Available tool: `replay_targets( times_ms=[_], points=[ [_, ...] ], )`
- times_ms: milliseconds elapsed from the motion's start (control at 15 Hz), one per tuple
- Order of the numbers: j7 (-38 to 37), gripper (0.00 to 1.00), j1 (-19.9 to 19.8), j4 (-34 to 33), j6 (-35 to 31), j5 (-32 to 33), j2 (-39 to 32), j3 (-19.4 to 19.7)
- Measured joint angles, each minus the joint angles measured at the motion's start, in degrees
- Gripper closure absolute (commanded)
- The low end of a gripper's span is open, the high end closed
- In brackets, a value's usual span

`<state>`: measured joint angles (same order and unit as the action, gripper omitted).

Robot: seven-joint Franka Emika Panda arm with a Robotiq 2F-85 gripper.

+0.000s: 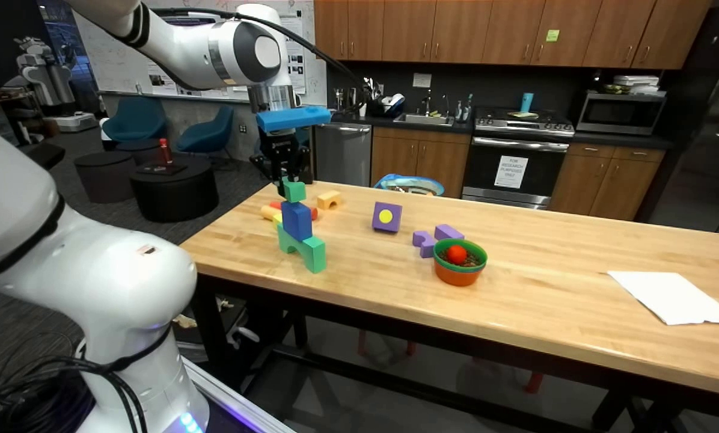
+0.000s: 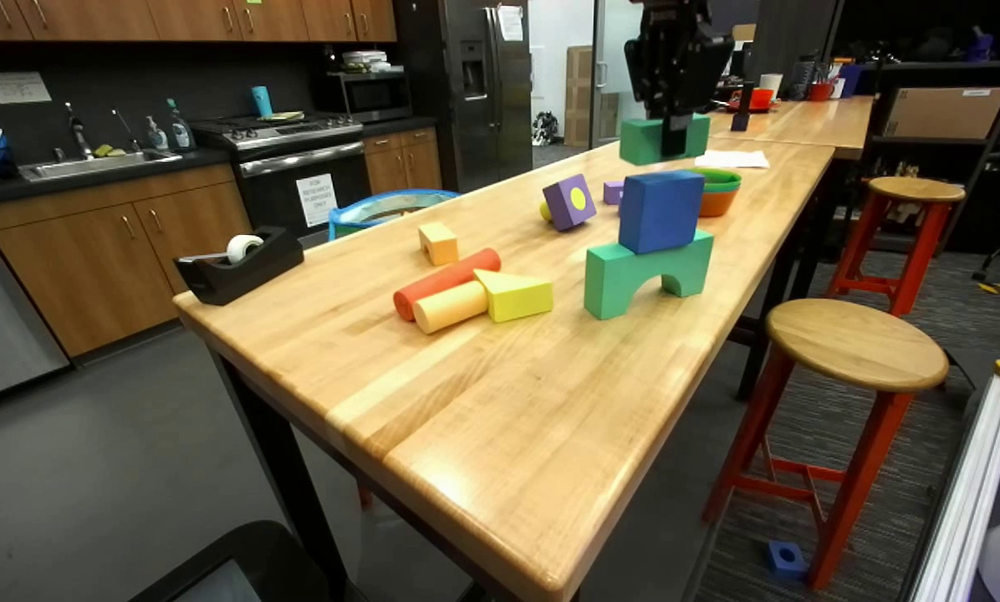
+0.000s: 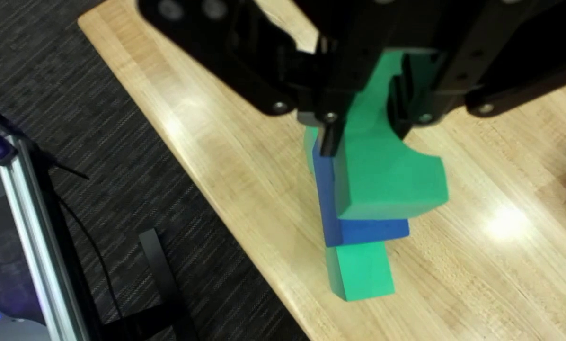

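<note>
The gripper (image 3: 365,135) pinches the green block (image 3: 392,180) across its middle, one finger seemingly lodged in the block's curved notch. The block looks about level and hangs just above the blue block (image 2: 659,211), which rests on the arch (image 2: 624,272), the lowest piece beneath the gripper. A thin gap seems to show between green and blue in an exterior view; whether they touch anywhere, I cannot be sure.

The step in hand looks like setting the green block on the blue one. As I judge it, the next move calls for little travel: a slow, straight descent until green sits flat on blue. In the wrist view the green block appears to jut past the blue one's side, perhaps only from the slant, so alignment deserves a check first. The fingers should then part evenly, since the one in the notch could drag the block or topple what is underneath.

Lower than the gripper and off to its side, the red rod (image 2: 448,284) and yellow wedge (image 2: 520,296) lie on the bench (image 2: 500,401).
</note>
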<state>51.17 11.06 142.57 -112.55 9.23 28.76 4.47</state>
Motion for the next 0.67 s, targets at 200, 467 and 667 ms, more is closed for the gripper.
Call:
replay_targets(
  times_ms=[200, 467, 667],
  points=[
    [0.37, 0.94, -0.23, -0.2, 0.01, -0.42, -0.87, 0.04],
    [2.49, 0.94, -0.39, -0.21, 0.25, -0.81, -1.01, 0.27],
    [4.13, 0.94, -0.41, -0.19, 0.42, -1.15, -1.01, 0.48]
  ],
)
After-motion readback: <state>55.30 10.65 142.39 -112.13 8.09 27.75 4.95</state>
